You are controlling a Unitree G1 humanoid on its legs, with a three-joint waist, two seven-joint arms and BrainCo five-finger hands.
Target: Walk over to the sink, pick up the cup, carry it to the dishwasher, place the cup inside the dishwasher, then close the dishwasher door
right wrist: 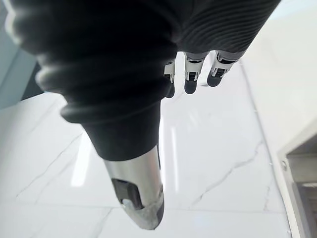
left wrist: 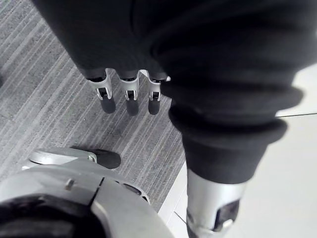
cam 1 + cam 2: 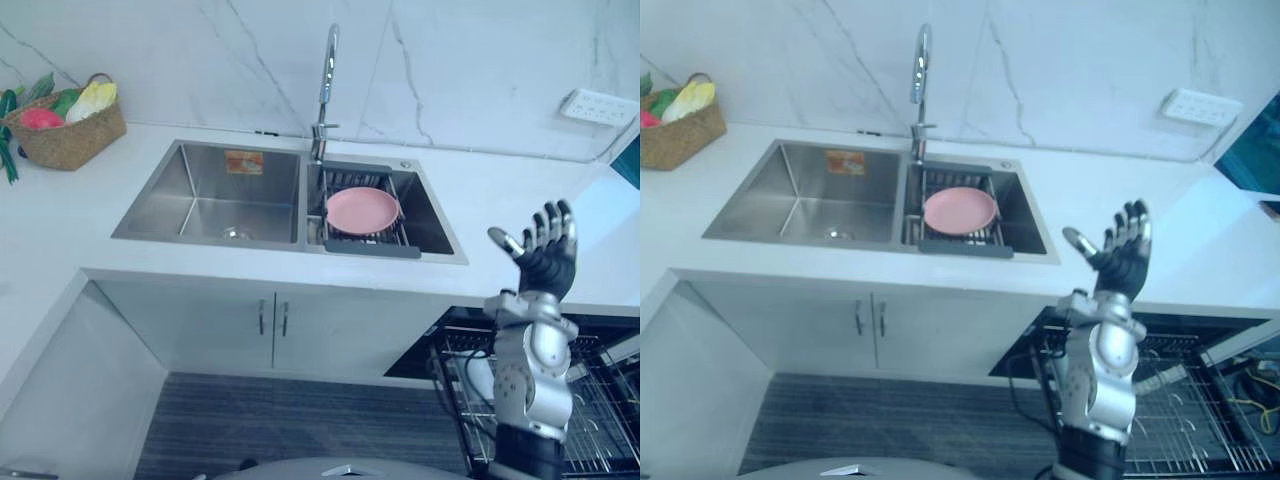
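The right hand [image 3: 548,262] is raised at about 4 o'clock from the sink [image 3: 200,180], palm down and fingers towards the wall. Its fingers [image 1: 191,79] are straight and spread and its thumb is held apart, with nothing in its hold. The left hand [image 2: 126,91] hangs low over the grey striped floor [image 2: 49,99]; its fingers are loose and nearly straight, and it too is empty.

The sink is set in the white worktop [image 3: 60,220] and has two basins. In the right basin a pink plate [image 3: 362,210] lies flat on a wire drain rack [image 3: 345,180], below and to the right of the tap [image 3: 327,90] at 12 o'clock. A small round thing on the floor of the left basin is probably the drain. I cannot tell where the cup lies, which way it points or how its long axis runs.

A woven basket [image 3: 75,140] of vegetables stands on the worktop at 10 o'clock from the sink. At 5 o'clock, under the worktop, the dishwasher stands open with its wire rack [image 3: 600,400] drawn out. Cabinet doors [image 3: 272,330] sit at 6 o'clock, and a wall socket [image 3: 597,106] at 2 o'clock.
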